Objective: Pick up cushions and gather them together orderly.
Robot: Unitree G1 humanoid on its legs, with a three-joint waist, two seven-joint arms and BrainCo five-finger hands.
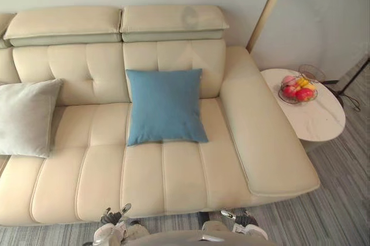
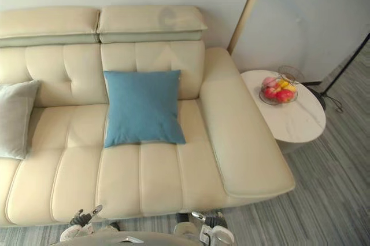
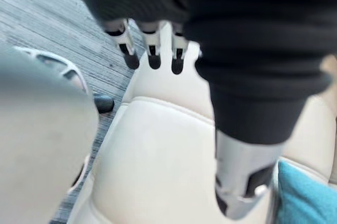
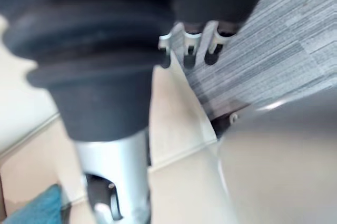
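In the left eye view, a cream leather sofa (image 1: 173,176) with a tufted back and padded headrests is seen. A square blue cushion (image 1: 165,106) of woven cloth is propped against the backrest near the middle of the seat. A soft grey cushion (image 1: 26,117) is leaned at the sofa's left end, well apart from the blue one. Beside the right armrest, a wire basket (image 1: 284,99) of red and yellow fruit is carried on a round white tabletop (image 1: 315,123). A grey striped floor (image 1: 329,205) is shown, with the left hand (image 1: 115,223) and right hand (image 1: 243,221) low by the sofa's front edge.

In the left wrist view, the fingers (image 3: 154,52) are held straight and empty over the seat, a corner of the blue cushion nearby.

In the right wrist view, the fingers (image 4: 188,47) are relaxed, with nothing gripped, by the sofa's edge and the floor.
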